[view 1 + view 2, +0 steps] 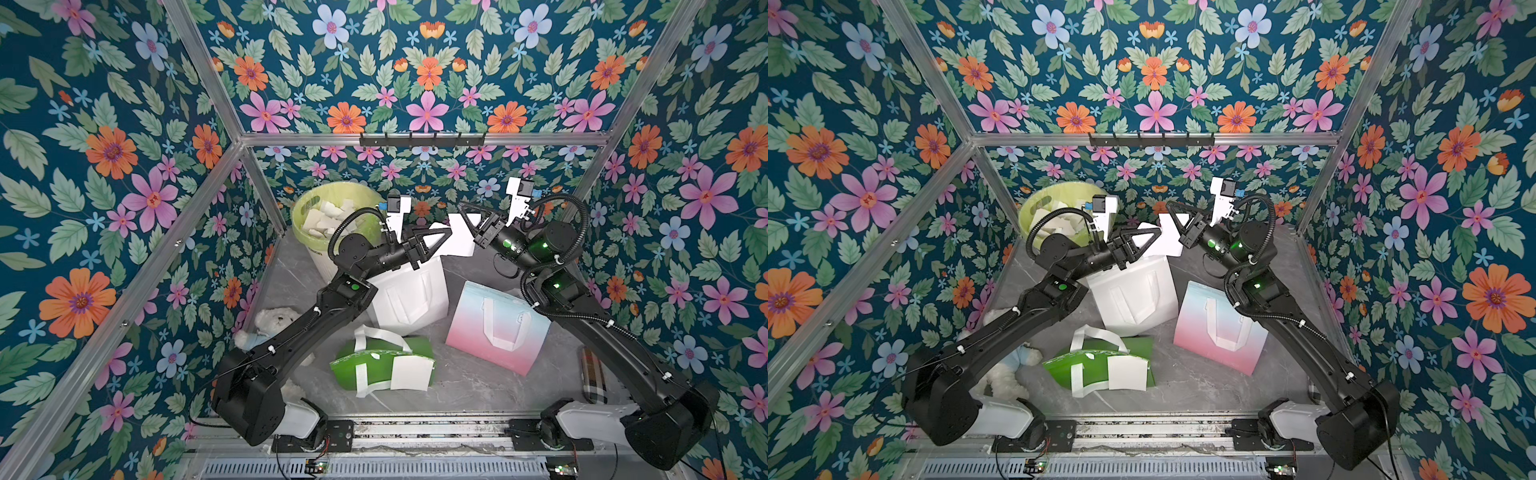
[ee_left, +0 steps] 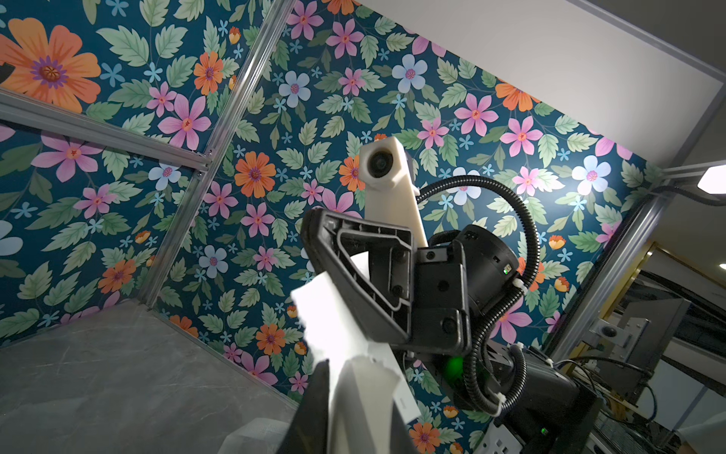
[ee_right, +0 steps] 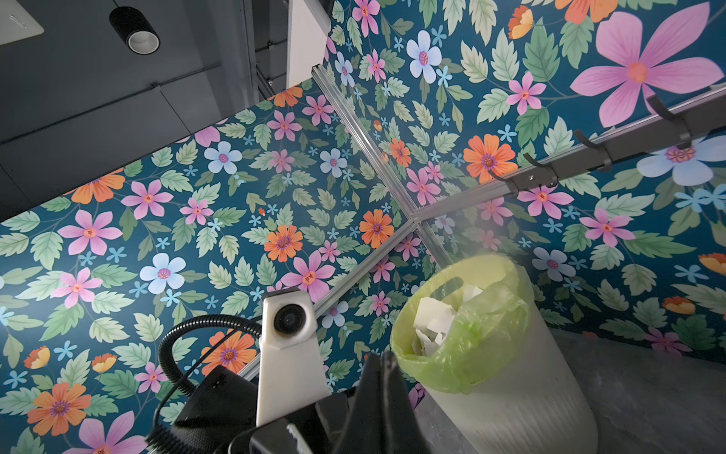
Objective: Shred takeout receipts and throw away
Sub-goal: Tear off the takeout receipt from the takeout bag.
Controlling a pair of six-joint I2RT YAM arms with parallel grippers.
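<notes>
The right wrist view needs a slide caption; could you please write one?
Green-lined bin holding white paper scraps, seen past the right gripper, fingers shut, against floral walls.

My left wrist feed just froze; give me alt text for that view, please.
The right gripper is shut on a white receipt, close up before the floral wall. Nearer the lens, a ragged-edged white piece lies beside the left gripper's finger; grey tabletop behind.

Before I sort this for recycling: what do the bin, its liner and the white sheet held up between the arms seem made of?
The bin: probably plastic, translucent whitish, matte, with faint vertical ribs. Its liner: thin plastic film, glossy yellow-green, crinkled and folded over the rim. The sheet: apparently paper, thin matte white; its edge looks raggedly torn.
</notes>
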